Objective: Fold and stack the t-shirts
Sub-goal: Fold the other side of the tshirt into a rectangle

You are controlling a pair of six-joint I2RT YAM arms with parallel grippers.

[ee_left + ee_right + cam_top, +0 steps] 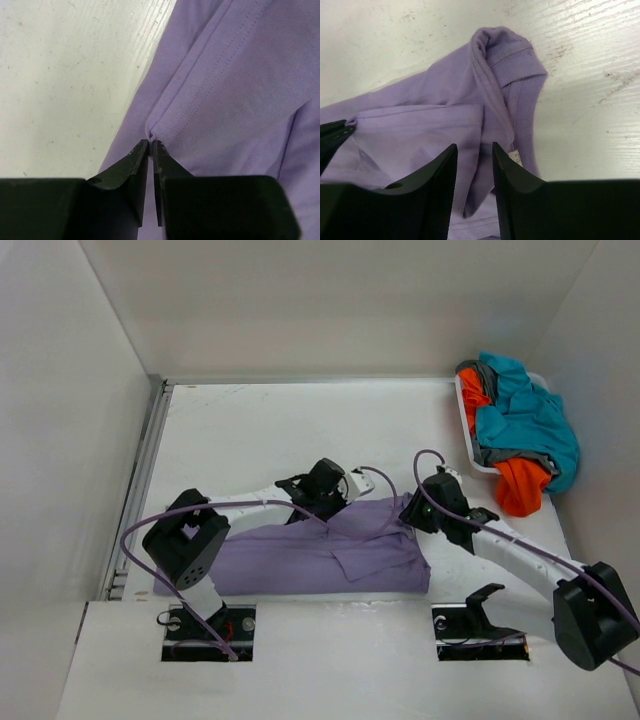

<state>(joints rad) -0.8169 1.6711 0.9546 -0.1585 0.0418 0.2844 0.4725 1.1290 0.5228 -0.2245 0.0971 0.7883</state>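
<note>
1. Nearest the arm bases, the lavender t-shirt (320, 560) lies on the surface (260, 430) as a wide, part-folded band, with a loose flap over its right half. The step in hand looks like setting that fold down, so both arms should probably let go low and lift straight up, so the limp cloth is not dragged out of line.
2. The left gripper (151, 142) sits at the shirt's far edge. Its jaws are all but together, with only a thin slit between them, and their tips meet a pucker in a stitched hem. Whether cloth is nipped there I cannot tell.
3. The right gripper (474, 147) is over the far right corner, jaws apart and clamped on nothing. The bunched collar beyond it probably needs flattening before the next fold.
4. The shirt is thin, soft knit with double-stitched hems, and it is creased and uneven at the collar end.
5. Farthest, at the right wall, a white basket (465, 430) holds the teal t-shirt (525, 415), orange t-shirt (520, 485) and dark grey t-shirt (487, 370) in a heap. The orange one spills over the rim.
</note>
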